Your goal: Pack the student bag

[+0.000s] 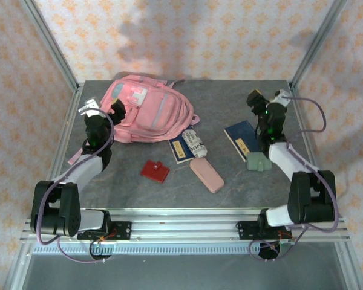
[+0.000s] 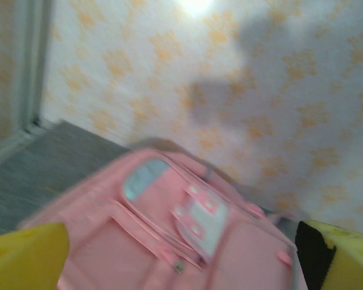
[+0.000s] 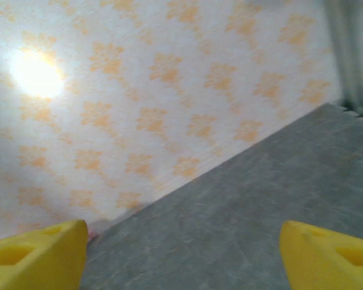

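Both jaws stand wide and empty; print on the tube (image 1: 195,143) is illegible.

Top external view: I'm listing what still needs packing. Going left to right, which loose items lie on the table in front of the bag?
Red square case → small blue booklet → white tube → pink pencil case → larger blue notebook → grey-green block.

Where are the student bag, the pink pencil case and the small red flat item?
student bag (image 1: 151,115): top external view, on its front panel.
pink pencil case (image 1: 206,174): top external view, middle of its flat top.
small red flat item (image 1: 155,171): top external view, centre of its upper face.
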Controlling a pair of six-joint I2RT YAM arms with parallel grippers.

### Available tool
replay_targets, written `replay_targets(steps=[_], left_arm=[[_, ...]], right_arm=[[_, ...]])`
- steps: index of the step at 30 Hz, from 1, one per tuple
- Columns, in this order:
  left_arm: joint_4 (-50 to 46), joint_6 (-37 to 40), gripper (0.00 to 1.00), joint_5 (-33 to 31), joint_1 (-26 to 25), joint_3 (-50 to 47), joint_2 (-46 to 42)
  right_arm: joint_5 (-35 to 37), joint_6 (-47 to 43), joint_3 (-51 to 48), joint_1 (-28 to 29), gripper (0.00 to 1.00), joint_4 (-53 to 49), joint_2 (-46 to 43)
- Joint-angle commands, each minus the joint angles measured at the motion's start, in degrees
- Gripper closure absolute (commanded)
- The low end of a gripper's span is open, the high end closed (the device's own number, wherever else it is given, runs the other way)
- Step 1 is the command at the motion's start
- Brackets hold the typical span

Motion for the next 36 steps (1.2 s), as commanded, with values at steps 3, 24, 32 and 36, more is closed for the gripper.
replay_targets(steps=[3,24,32,36], left_arm=[[-14.5,-8.66,0.36,10.86,-3.26,4.39,3.74],[-12.93,-15.75,0.49,5.91,-9.87,-7.34,6.9],[-12.7,-15.58,0.65,5.2,-9.78,-4.56,13.83],[-12.68,-15.75,0.7,5.38,-9.84,-3.84,15.58]], right_arm=[[-23.89,7.3,14.01,1.98,0.38,-15.28,13.62],[-37.43,12.42,47.83,15.13,0.35,-24.85,51.28],[-43.61,13.64,52.4,16.13,0.86,-24.83,54.07],[-44.7,14.9,48.02,16.17,1.0,-21.4,48.99]])
